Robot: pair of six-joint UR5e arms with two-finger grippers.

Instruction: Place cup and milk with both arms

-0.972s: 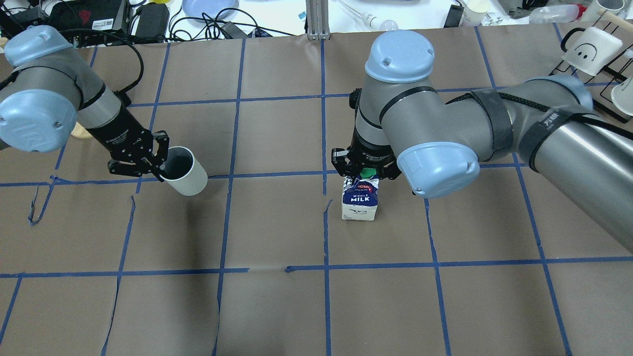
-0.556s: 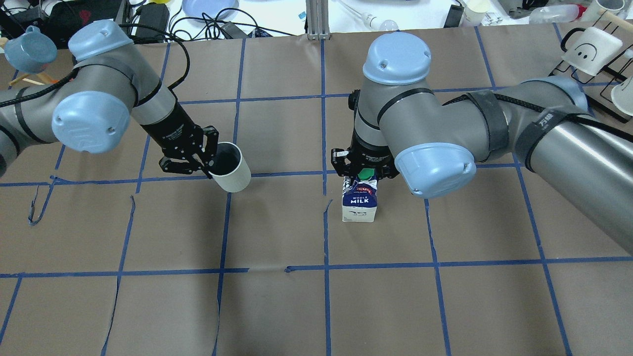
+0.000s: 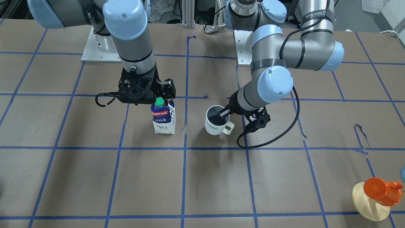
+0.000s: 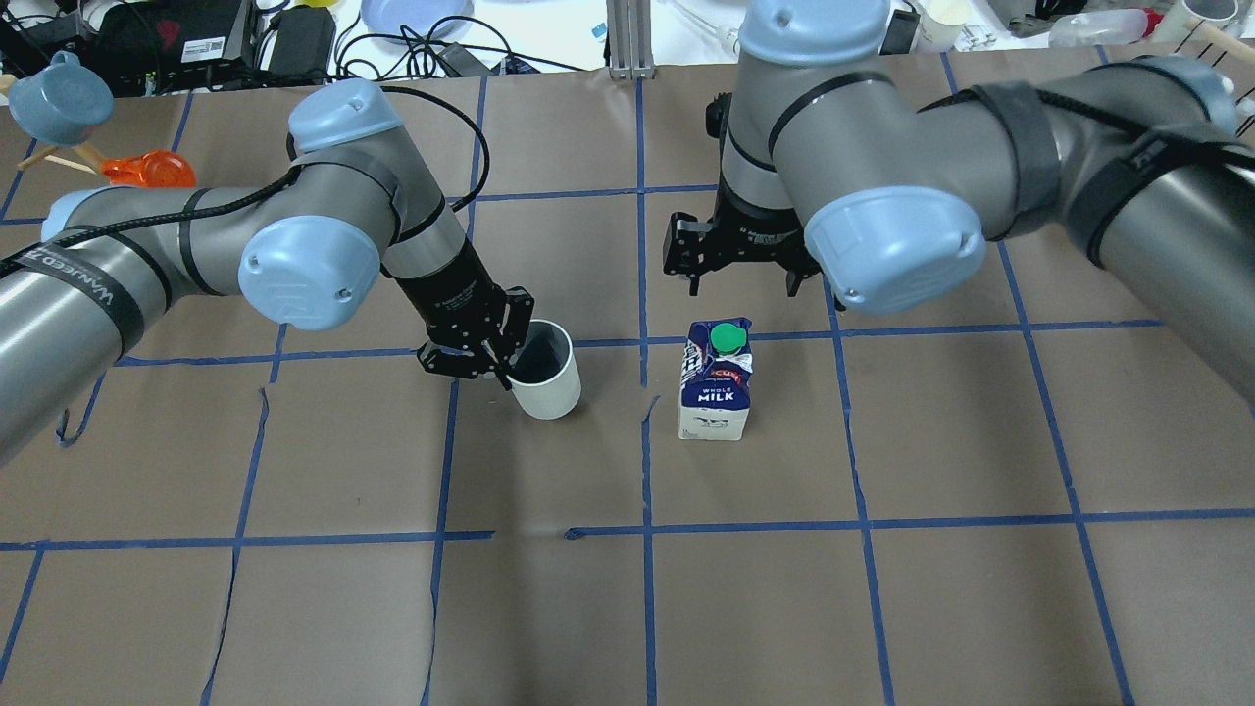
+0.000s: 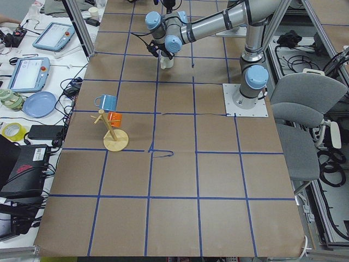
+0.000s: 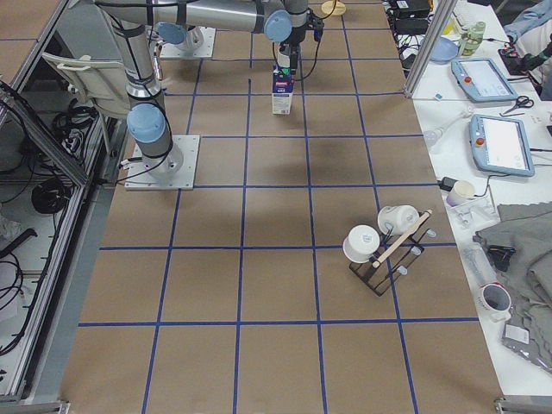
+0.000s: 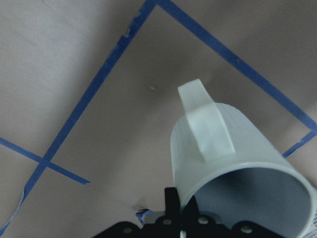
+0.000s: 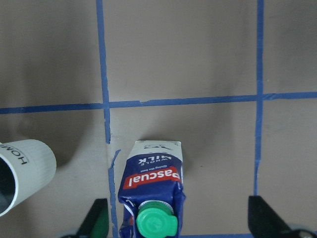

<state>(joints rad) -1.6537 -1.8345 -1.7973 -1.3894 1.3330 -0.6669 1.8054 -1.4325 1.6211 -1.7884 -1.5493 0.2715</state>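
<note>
Since a second ago my left claw [image 4: 502,365] has carried the cup [image 4: 544,378] across toward the middle, and my right claw [image 4: 740,284] has let go of the milk [image 4: 716,382] and risen clear of it, its fingers now spread wide above the carton. The left claw is clamped on the cup's rim, one finger down inside the dark interior and the other outside the wall. I can't tell whether the cup's base touches the surface [image 4: 882,608] or hangs just over it. From overhead the handle is hidden. The front camera shows it on the side facing that camera, with the small "HOME" lettering on the white wall. The left wrist camera cuts off most of the claw at its bottom edge, and the right wrist camera catches the milk, two fingertips and a slice of the cup. In both side views everything is too small to judge. The milk stands upright on the surface just beside a blue tape line [image 4: 645,441], green cap on top, red "Pascual" label and white "MILK" showing. The cup sits on the other side of that line, near the milk but apart from it.
</note>
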